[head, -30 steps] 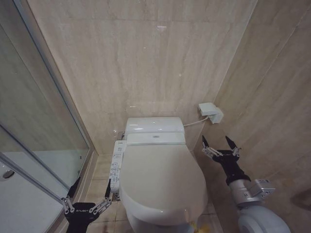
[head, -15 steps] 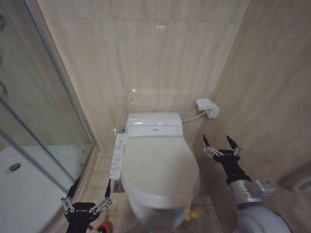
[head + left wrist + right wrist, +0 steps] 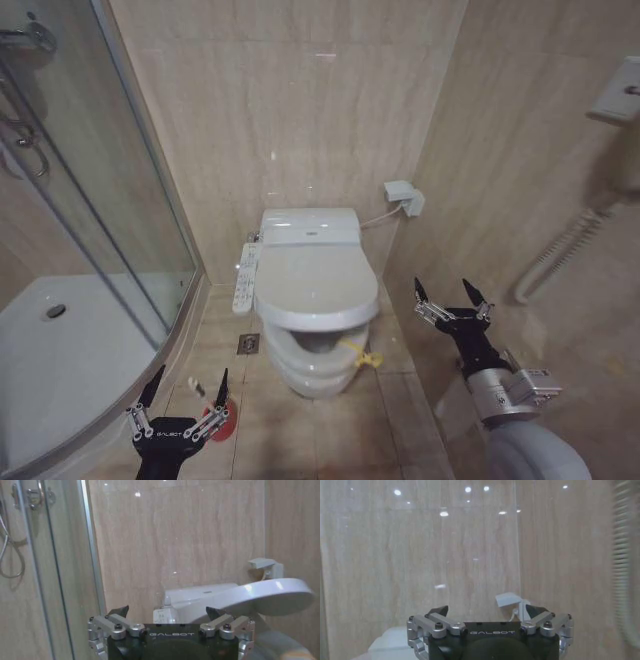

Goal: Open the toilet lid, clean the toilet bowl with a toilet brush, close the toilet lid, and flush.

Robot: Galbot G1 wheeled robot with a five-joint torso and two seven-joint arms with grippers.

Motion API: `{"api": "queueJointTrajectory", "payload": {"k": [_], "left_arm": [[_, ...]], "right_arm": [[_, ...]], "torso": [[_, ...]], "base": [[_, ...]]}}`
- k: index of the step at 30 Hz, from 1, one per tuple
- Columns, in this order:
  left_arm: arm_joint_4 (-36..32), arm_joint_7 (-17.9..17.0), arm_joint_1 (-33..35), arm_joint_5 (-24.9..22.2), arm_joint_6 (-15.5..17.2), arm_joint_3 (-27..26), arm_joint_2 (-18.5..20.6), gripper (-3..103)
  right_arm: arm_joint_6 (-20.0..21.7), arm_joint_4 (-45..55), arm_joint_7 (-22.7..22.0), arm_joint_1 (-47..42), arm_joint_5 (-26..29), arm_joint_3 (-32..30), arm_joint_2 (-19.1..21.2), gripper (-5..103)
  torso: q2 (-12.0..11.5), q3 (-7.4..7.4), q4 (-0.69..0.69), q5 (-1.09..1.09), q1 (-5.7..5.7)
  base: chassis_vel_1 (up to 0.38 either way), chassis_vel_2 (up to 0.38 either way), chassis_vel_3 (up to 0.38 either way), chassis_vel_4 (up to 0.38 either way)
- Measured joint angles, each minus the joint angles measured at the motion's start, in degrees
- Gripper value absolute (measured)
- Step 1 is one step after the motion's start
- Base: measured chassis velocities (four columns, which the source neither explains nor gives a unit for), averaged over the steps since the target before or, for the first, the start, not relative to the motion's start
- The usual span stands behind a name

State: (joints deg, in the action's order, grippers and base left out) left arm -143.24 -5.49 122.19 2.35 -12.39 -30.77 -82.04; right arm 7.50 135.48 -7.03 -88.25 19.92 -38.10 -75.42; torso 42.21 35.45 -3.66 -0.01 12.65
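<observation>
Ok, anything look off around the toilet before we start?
Nothing damaged or spilled. The lid is partly raised, with a yellow tag hanging at its front rim. The brush sits in its red holder on the floor by the left hand. Both hands are open and empty, the right hand beside the toilet.

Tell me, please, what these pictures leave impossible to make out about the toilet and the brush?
- Toilet bowl: head view; its inside and water are mostly hidden by the partly raised toilet lid.
- Toilet brush: head view; a small white stub by the red holder, with the left hand in front; bristles unseen.
- Yellow tag: head view; too small to read.
</observation>
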Motion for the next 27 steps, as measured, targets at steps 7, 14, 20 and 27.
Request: {"api": "queueJointTrajectory", "payload": {"k": [7, 14, 20, 27], "left_arm": [[0.0, 0.0, 0.0, 0.0, 0.0, 0.0, 0.0, 100], [0.0, 0.0, 0.0, 0.0, 0.0, 0.0, 0.0, 100], [0.0, 0.0, 0.0, 0.0, 0.0, 0.0, 0.0, 100], [0.0, 0.0, 0.0, 0.0, 0.0, 0.0, 0.0, 100]], "right_arm": [[-1.6, -0.9, 0.4, 0.1, -0.3, 0.1, 0.0, 100], [-5.0, -1.9, 0.9, 0.2, -0.3, 0.4, 0.1, 100], [-5.8, -1.9, 1.2, -0.1, -0.5, 0.4, 0.2, 100], [-6.0, -1.7, 1.6, -0.8, -1.3, 0.8, -0.1, 100]], "torso": [[0.0, -0.02, 0.0, 0.02, -0.04], [0.0, -0.01, -0.01, 0.0, -0.02], [0.0, 0.01, 0.0, 0.01, 0.02], [0.0, 0.0, 0.0, 0.01, 0.01]], "base": [[0.24, -0.241, -0.222, 0.245], [0.085, -0.096, -0.091, 0.092], [-0.026, 0.025, 0.017, -0.028], [-0.006, 0.007, 0.004, -0.008]]}}
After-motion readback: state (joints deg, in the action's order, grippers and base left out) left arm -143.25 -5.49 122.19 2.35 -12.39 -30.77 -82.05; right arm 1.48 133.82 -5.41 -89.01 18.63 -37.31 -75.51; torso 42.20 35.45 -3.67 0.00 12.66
